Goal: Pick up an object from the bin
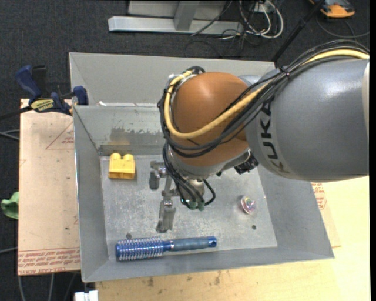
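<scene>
Blue plastic hairbrush [166,246] lies along the grey metal bin's [89,194] near edge, just below the gripper [165,220]; probably light, stiff, a bit slick; I'd pinch the smooth handle [194,242]; can't tell whether gripper's open.

Bright even light, soft shadows

The floor [41,41] is dark and speckled and looks like carpet; it shows along the top and down the left side. At the top edge lies the flat grey metal foot of a stand [154,23], with a tangle of black and white cables [258,20] just beside it. An orange object [338,7] is cut off at the top right corner. The light is even and the shadows soft.
</scene>
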`<state>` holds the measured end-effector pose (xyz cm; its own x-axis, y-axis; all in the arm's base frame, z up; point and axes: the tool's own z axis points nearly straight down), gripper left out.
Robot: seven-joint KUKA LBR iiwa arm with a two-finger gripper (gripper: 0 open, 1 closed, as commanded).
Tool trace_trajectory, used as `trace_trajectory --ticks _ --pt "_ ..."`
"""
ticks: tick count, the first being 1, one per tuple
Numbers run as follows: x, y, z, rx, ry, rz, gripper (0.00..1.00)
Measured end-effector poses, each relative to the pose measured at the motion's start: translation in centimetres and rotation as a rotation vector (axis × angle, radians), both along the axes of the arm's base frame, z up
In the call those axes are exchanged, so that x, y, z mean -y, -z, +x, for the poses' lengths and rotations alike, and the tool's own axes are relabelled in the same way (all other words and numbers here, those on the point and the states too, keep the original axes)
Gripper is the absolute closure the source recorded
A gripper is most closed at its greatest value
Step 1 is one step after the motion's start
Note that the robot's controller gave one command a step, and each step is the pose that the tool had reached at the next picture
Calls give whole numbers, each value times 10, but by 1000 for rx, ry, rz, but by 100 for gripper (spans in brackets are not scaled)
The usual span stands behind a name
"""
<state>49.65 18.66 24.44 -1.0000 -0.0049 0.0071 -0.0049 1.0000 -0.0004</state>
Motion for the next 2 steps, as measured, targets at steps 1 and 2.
trace_trajectory --ticks 1,2 --pt "9 164 -13 8 -107 2 0" --pt "10 163 -13 5 -107 2 100"
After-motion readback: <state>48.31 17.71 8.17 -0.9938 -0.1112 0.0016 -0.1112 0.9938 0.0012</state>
